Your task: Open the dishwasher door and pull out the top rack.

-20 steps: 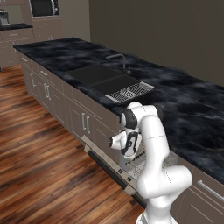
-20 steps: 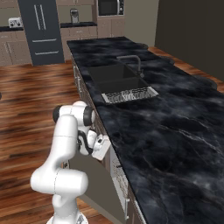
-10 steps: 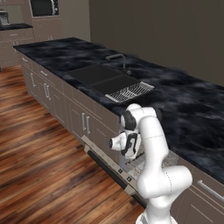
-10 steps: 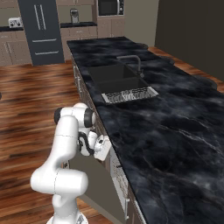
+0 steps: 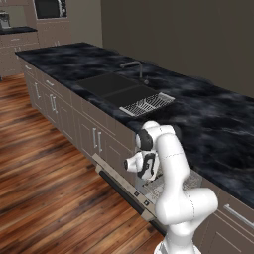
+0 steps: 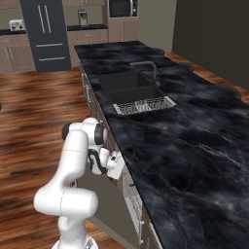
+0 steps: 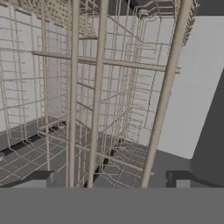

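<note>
Door [image 5: 119, 186] is down flat under the worktop [image 5: 198, 114], so step 2 is live. Gripper [image 7: 113, 177] faces the top rack [image 7: 100, 87] wires, jaws wide, holding nothing. Next: close on a front wire, pull out.

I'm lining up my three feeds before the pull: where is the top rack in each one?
Left base view: top rack at lower right, partly behind the arm, under the counter edge.
Right base view: can't make it out.
Hand view: its wires stand close across the picture.
Shared landmark of the base views: the sink.
</note>
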